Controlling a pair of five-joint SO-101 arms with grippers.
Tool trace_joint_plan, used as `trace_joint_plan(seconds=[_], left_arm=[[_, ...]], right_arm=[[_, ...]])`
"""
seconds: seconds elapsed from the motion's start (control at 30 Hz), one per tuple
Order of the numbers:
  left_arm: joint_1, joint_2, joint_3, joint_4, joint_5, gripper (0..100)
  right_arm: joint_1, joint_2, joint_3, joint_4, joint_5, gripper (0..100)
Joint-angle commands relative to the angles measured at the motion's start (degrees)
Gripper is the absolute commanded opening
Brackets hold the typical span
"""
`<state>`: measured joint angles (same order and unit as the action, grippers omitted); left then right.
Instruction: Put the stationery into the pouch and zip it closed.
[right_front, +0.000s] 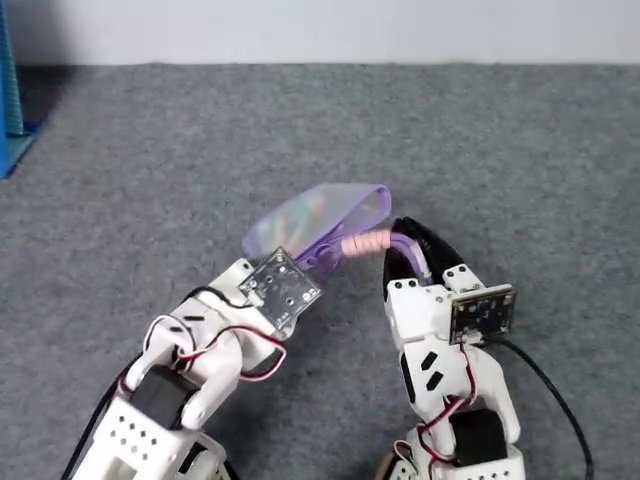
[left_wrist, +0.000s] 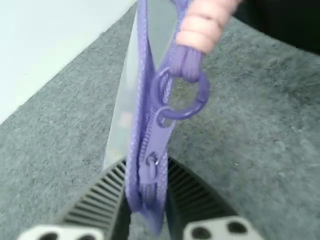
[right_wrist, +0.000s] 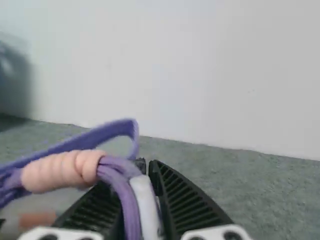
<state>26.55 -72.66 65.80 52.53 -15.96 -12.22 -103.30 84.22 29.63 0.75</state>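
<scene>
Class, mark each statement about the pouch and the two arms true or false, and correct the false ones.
1. The left jaws are shut on the zip edge of the pouch. True.
2. The pouch lies flat on the table. False: it stands on edge, held up by the left jaws.
3. The right jaws are open and hold nothing. False: they are shut on the purple cord.
4. Pink beads sit on that cord. True.
5. The table top is bare wood. False: it is grey and carpet-like.

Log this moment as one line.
left gripper: shut on pouch zip end | right gripper: shut on cord | pouch: held between both grippers
</scene>
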Motion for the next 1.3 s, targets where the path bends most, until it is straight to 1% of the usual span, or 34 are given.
trace_joint_plan(seconds=[0.0,0.07,0.2,0.27,0.33,0.5,0.7,0.83,0.9,1.1,1.23,1.27], left_arm=[[0.1,-6.2,-0.7,3.2,1.2,1],[-0.2,-8.3,-0.7,4.0,1.2,1],[-0.3,-9.1,-0.7,4.4,1.2,1],[-0.3,-9.1,-0.7,4.4,1.3,1],[-0.3,-9.1,-0.7,4.4,1.3,1],[-0.3,-9.1,-0.7,4.4,1.3,1],[-0.3,-9.1,-0.7,4.4,1.3,1],[-0.3,-9.1,-0.7,4.4,1.3,1],[-0.3,-9.1,-0.7,4.4,1.3,1],[-0.3,-9.1,-0.7,4.4,1.3,1],[-0.3,-9.1,-0.7,4.4,1.3,1],[-0.3,-9.1,-0.7,4.5,1.3,1]], right_arm=[[0.8,-0.7,-0.4,1.3,3.7,0.9],[-2.0,-0.7,-0.9,5.8,6.8,2.7],[-10.1,-0.7,-2.9,15.7,7.7,17.3],[-13.6,-0.7,-4.2,18.8,7.7,22.7],[-16.4,-0.7,-5.9,20.3,7.2,23.0],[-21.9,-0.7,-9.8,22.5,2.2,23.0],[-27.6,-0.7,-10.4,23.0,1.4,23.0],[-32.7,-0.7,-10.2,24.4,0.2,23.0],[-34.6,-0.7,-10.1,25.3,-2.2,23.0],[-35.3,-0.7,-9.6,25.3,-7.6,23.0],[-35.2,-0.7,-9.2,22.2,-7.8,22.7],[-35.2,-0.7,-9.2,21.7,-7.7,21.4]])
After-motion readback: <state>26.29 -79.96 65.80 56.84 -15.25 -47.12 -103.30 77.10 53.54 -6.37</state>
